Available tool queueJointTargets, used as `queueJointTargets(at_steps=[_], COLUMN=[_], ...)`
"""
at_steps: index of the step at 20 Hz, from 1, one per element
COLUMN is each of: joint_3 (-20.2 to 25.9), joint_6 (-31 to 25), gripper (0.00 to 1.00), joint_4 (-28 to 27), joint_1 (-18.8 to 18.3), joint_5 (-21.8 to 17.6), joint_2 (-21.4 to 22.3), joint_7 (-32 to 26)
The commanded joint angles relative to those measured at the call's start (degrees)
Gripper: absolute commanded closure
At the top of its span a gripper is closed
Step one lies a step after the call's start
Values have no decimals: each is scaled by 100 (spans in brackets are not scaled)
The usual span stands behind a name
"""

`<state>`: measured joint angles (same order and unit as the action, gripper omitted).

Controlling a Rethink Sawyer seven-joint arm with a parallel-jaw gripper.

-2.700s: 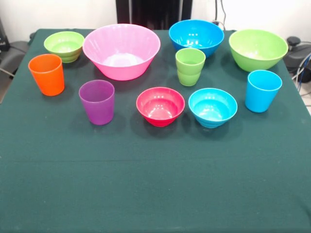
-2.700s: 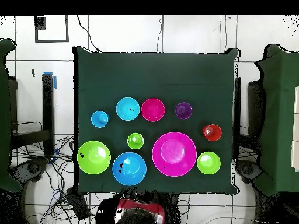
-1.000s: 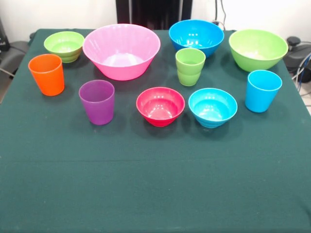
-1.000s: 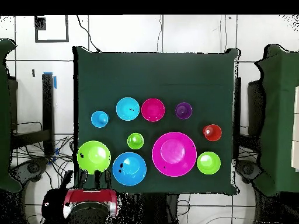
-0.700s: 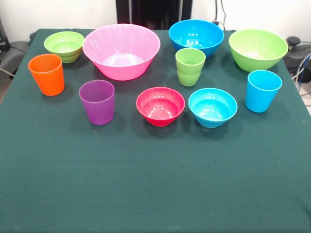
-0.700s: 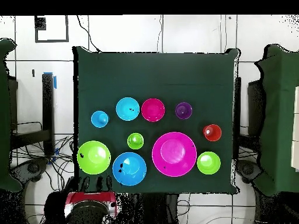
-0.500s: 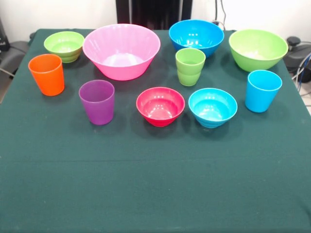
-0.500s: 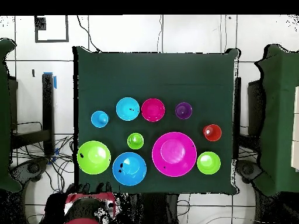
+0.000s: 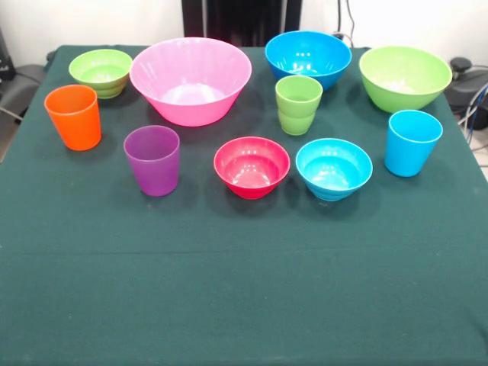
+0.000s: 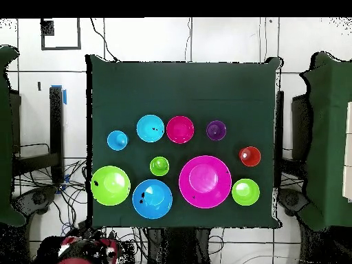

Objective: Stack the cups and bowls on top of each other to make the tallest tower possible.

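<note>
Off the table (image 10: 182, 89), no pincer shows; cups (image 9: 152, 160) unstacked.

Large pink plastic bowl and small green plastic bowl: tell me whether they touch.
Apart. The overhead view shows dark cloth between the large pink plastic bowl and the small green plastic bowl.

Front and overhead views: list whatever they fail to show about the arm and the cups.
- Gripper: the front view shows none of it; the overhead view shows only a ragged red and black arm at the bottom, off the table, so its state is unreadable.
- Light green cup: a seam on its wall in the front view may mean two nested cups; neither view settles it.
- Cup ribbing: too fine to see in the overhead view.
</note>
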<state>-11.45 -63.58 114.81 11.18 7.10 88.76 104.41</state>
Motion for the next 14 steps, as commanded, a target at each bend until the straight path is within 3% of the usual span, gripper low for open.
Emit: queueJointTargets(at_steps=[1, 6, 8, 10, 14], joint_3=[-348, -639, -747, -841, -761], joint_6=[-90, 385, 347, 507, 1321], gripper=[0, 0, 0, 0, 0], joint_4=[1231, 1722, 1689, 1708, 1794], joint_1=[550, 712, 775, 466, -593], joint_5=[-535, -552, -814, -796, -585], joint_2=[175, 523, 781, 680, 41], joint_7=[2174, 1774, 1688, 1048, -402])
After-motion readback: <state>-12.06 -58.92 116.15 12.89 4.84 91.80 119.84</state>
